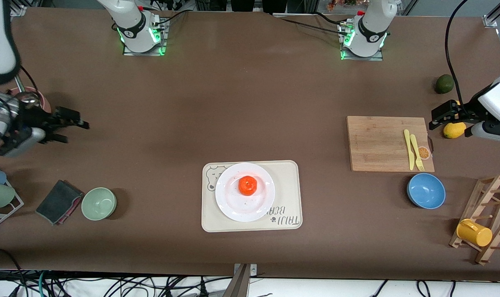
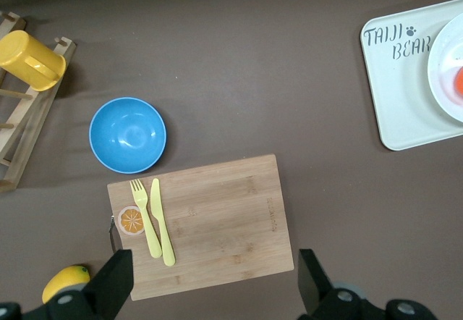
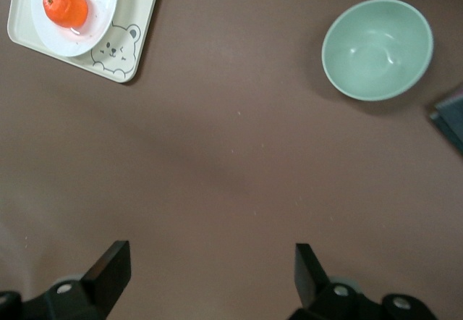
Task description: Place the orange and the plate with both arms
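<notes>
We note the orange [image 1: 247,185] on the plate [image 1: 233,201], mid-surface near its front edge. Left end effector [image 1: 439,117] and right end effector [image 1: 70,130] hang wide and empty at opposite ends.

A broad brown table [image 1: 250,103] fills the view, with tangled cables [image 1: 109,284] below its near edge.

Blue bowl [image 1: 426,190] beside cutting board [image 1: 381,143].

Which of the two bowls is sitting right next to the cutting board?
The blue bowl, just nearer the front camera than the wooden cutting board. The green bowl sits beside a dark cloth.
</notes>
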